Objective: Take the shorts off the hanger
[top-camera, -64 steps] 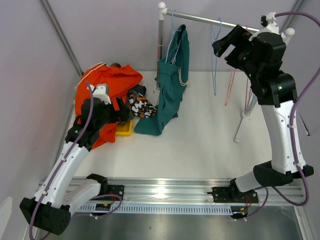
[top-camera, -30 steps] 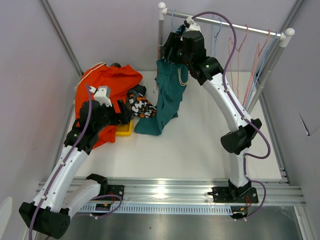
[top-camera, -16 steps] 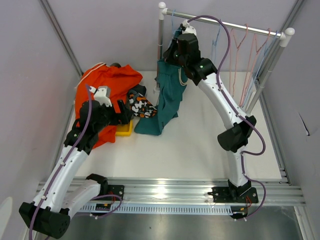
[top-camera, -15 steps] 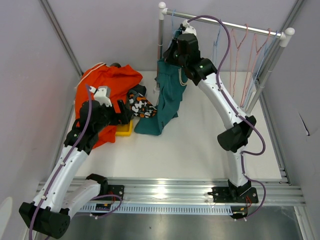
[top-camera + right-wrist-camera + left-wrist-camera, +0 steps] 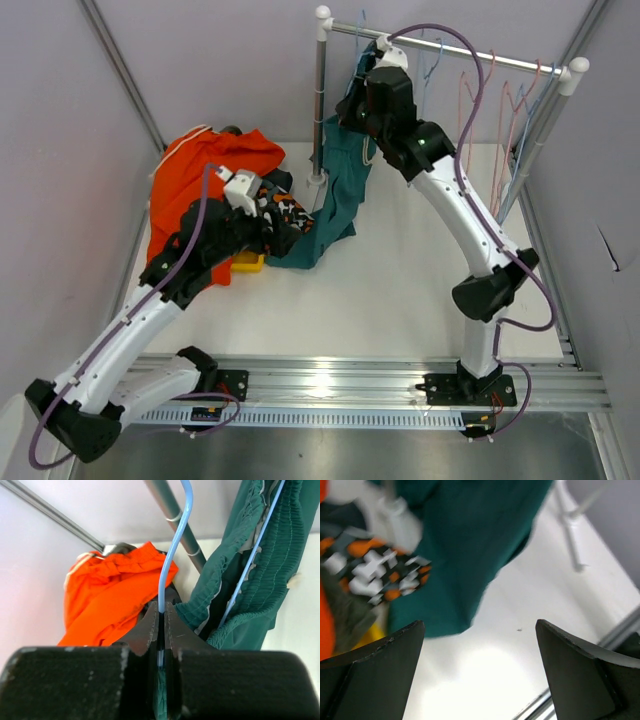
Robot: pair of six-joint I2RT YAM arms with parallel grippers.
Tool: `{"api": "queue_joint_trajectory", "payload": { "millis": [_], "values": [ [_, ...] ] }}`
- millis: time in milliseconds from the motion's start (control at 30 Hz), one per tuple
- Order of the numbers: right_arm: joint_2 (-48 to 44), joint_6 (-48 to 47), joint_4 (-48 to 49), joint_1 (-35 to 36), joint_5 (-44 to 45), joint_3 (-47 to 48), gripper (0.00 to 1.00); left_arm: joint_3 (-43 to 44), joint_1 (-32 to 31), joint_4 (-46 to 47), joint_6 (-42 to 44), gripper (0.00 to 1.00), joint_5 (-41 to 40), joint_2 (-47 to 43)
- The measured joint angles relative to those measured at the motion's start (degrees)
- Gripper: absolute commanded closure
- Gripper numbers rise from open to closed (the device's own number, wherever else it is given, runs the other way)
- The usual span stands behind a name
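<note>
- One pair, the teal shorts (image 5: 343, 175), hangs on the rack. It is draped over a light blue hanger (image 5: 172, 555) at the left end of the rail (image 5: 470, 50), and its lower hem reaches the table (image 5: 400, 280).
- The right gripper (image 5: 161, 627) is pinched tight on the hanger's side arm, well below the hook, with the gathered waistband right beside it. Gripping the wire rather than the cloth probably serves to steady or lift the hanger so the fabric can be drawn off.
- The left gripper (image 5: 479, 625) hovers high over the table, jaws spread wide with nothing between them, pointed at the trailing teal hem. That looks like the place to take hold and pull.
- The bright orange shorts (image 5: 200, 175) and the camouflage shorts (image 5: 283, 212) lie heaped on the table left of the rack, off any hanger, so they appear finished. A small yellow object (image 5: 248, 263) peeks out at the heap's near edge.
- Several bare hangers (image 5: 500, 110) dangle toward the rail's right end, well apart from the teal pair.
- The risk, as I judge it, is that the elastic waistband snags on the hanger's shoulders if it is pulled straight down.
</note>
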Motion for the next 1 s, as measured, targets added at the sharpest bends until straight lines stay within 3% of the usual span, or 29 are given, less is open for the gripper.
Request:
{"api": "queue_joint_trajectory", "payload": {
  "millis": [167, 400, 500, 600, 633, 667, 867, 1000],
  "values": [
    [-6.21, -0.26, 0.07, 1.84, 1.66, -0.39, 1.00, 8.24, -9.11, 3.93, 0.13, 0.01, -0.85, 5.53],
    [-13.49, 0.59, -0.37, 3.23, 2.38, -5.62, 1.00, 16.72, -13.40, 9.68, 0.44, 0.02, -1.97, 14.93],
    [-14.67, 0.59, -0.35, 3.41, 2.82, -7.32, 1.00, 17.40, -14.95, 11.34, 0.42, 0.12, -3.32, 18.43],
    [-15.41, 0.57, -0.04, 3.43, 3.02, -8.52, 1.00, 17.42, -15.65, 11.96, -0.13, 0.57, -4.33, 21.94],
    [-15.67, 0.57, 0.02, 3.43, 3.06, -8.87, 1.00, 17.42, -15.78, 12.07, 0.15, 0.89, -4.44, 22.91],
    [-15.93, 0.55, -0.04, 3.43, 3.17, -9.18, 1.00, 17.42, -15.87, 12.28, -0.33, 0.99, -4.57, 24.04],
    [-16.31, -0.31, -0.35, 3.41, 4.50, -9.79, 1.00, 16.76, -19.54, 12.57, -0.09, 1.00, -8.50, 24.52],
    [-16.41, -0.48, -0.61, 3.45, 4.68, -9.68, 1.00, 8.41, -25.18, 12.79, -0.66, 1.00, -14.01, 15.08]
  ]
}}
